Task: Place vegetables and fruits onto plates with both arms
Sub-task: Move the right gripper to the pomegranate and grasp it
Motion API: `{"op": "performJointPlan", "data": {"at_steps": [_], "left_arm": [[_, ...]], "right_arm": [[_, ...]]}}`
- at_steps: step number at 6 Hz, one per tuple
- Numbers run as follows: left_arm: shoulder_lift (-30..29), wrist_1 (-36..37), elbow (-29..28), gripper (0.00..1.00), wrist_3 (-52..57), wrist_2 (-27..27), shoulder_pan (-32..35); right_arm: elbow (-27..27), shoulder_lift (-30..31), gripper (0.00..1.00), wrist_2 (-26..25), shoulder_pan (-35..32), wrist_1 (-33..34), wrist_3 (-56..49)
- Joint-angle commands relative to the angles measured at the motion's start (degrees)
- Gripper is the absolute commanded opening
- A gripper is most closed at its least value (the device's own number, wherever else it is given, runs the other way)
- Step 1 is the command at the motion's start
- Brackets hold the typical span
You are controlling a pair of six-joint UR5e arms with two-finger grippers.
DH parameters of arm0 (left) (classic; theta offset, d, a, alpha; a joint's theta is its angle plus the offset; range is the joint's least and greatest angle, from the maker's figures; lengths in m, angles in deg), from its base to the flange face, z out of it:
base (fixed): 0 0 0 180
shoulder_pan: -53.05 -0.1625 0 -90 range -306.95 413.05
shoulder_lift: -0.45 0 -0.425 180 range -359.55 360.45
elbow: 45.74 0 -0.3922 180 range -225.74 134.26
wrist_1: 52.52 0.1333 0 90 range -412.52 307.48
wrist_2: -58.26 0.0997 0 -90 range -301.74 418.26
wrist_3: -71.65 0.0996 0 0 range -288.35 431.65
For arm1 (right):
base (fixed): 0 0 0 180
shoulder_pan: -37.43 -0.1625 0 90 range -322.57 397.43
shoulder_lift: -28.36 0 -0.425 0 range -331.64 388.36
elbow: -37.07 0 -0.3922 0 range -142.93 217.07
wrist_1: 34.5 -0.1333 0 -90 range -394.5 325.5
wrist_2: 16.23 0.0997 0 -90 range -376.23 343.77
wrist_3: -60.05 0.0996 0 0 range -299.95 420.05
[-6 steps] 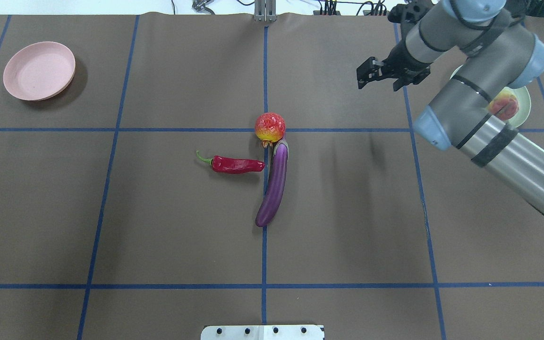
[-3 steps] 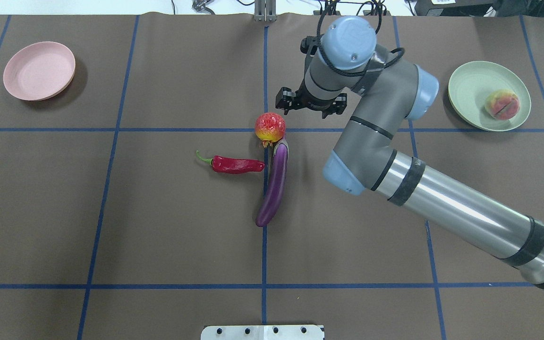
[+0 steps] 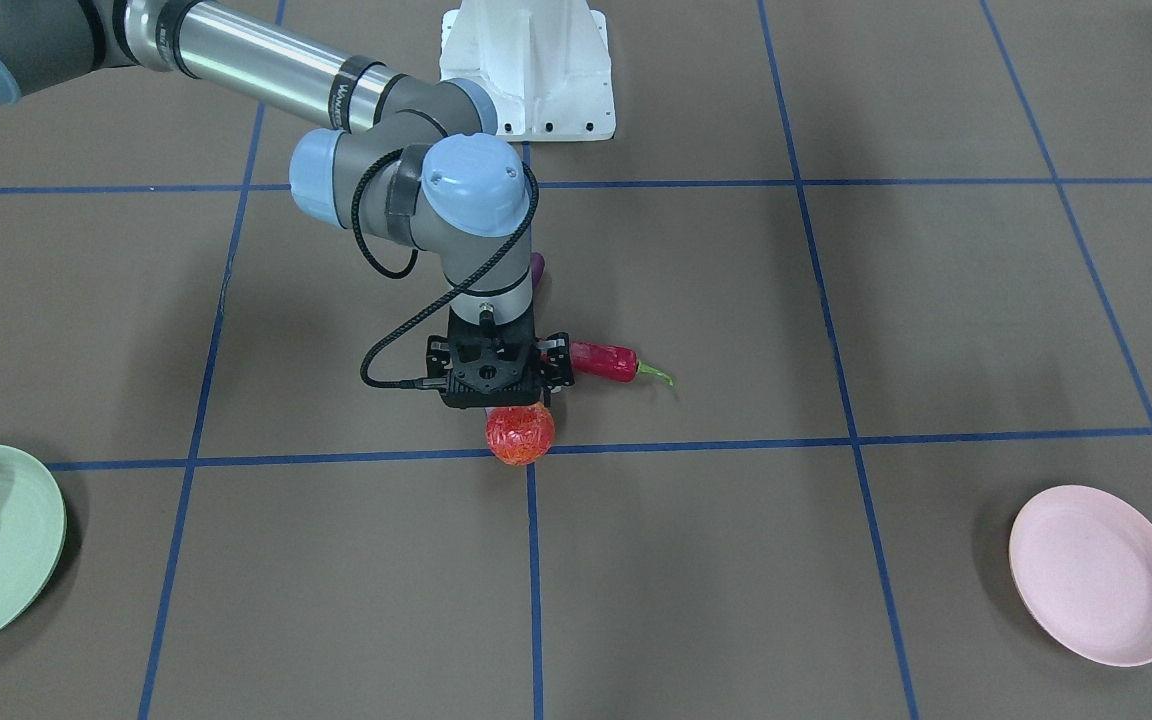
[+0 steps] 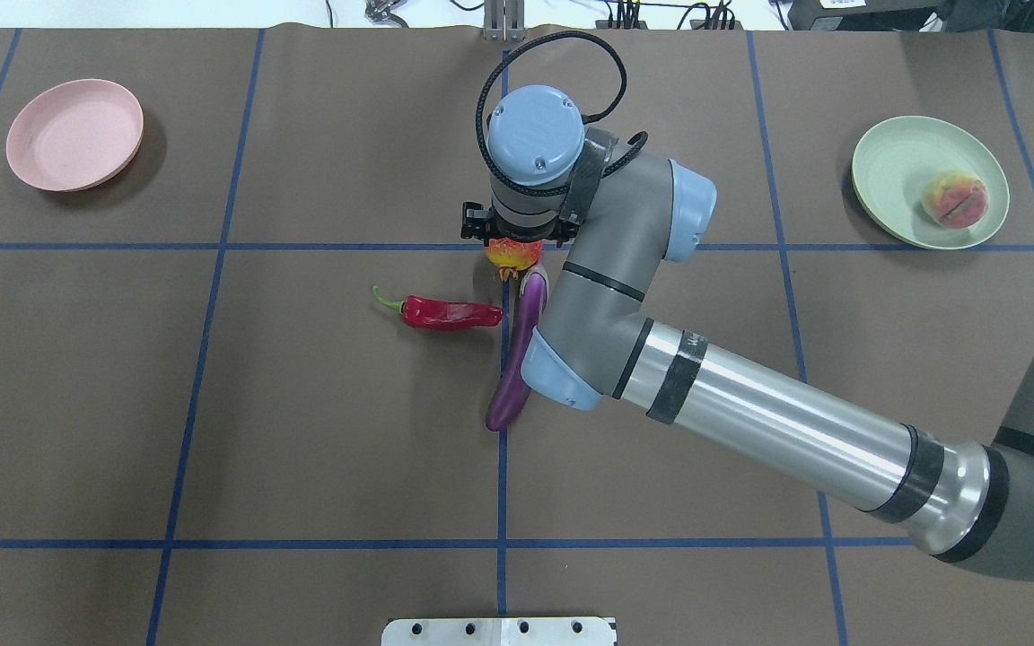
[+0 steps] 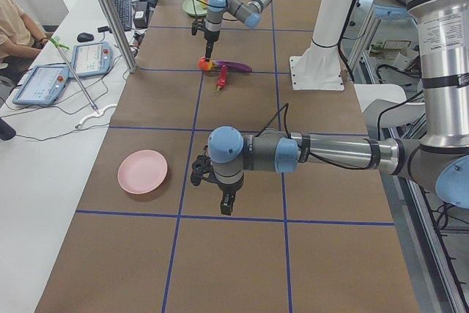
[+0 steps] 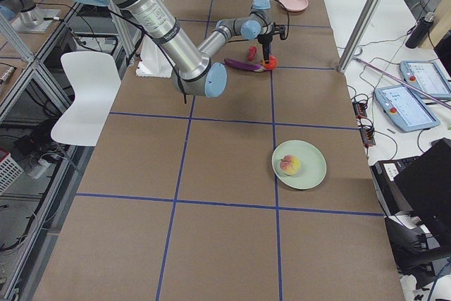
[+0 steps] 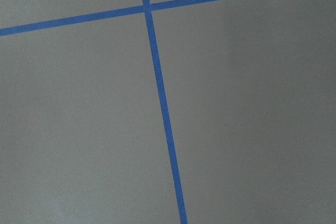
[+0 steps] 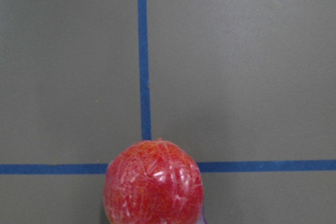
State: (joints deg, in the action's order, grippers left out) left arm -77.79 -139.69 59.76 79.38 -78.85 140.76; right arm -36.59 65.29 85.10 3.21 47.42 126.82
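Observation:
The orange-red ball (image 4: 510, 255) lies at the table's middle and touches the stem end of the purple eggplant (image 4: 506, 401). The red chili (image 4: 445, 313) lies just left of them. The peach (image 4: 954, 199) sits on the mint green plate (image 4: 889, 166) at the far right. The pink plate (image 4: 74, 135) at the far left holds nothing. My right gripper (image 3: 499, 392) hangs right over the ball with its jaws spread and nothing in them; the ball fills the bottom of the right wrist view (image 8: 153, 184). My left gripper (image 5: 224, 207) shows only in the exterior left view, over bare table; I cannot tell its state.
The white base block (image 3: 526, 70) stands at the robot's edge of the table. Blue tape lines (image 4: 503, 484) grid the brown cover. My right arm's forearm (image 4: 777, 431) lies to the right of the eggplant. The left wrist view shows only cover and tape.
My right arm has swung left from beside the green plate to above the orange-red ball, gripper still open. The fruits and vegetables have not moved.

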Motion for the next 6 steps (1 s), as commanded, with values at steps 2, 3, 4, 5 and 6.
{"op": "performJointPlan", "data": {"at_steps": [2,3,4,5,6], "left_arm": [[0.0,0.1,-0.1,1.0,0.0,0.0,0.0],[0.0,0.1,-0.2,1.0,0.0,0.0,0.0],[0.0,0.0,-0.3,1.0,0.0,0.0,0.0],[0.0,0.0,-0.3,1.0,0.0,0.0,0.0],[0.0,0.0,-0.3,1.0,0.0,0.0,0.0]], "right_arm": [[2.7,-0.6,1.0,-2.5,0.9,-0.1,-3.8],[3.3,-0.7,1.0,-2.5,0.9,-0.6,-4.0],[4.0,-1.1,1.0,-2.5,1.0,-1.8,-4.0],[6.7,-2.5,1.0,-2.5,1.0,-3.2,-3.9],[7.3,-2.6,1.0,-2.5,1.0,-4.0,-4.0]]}}
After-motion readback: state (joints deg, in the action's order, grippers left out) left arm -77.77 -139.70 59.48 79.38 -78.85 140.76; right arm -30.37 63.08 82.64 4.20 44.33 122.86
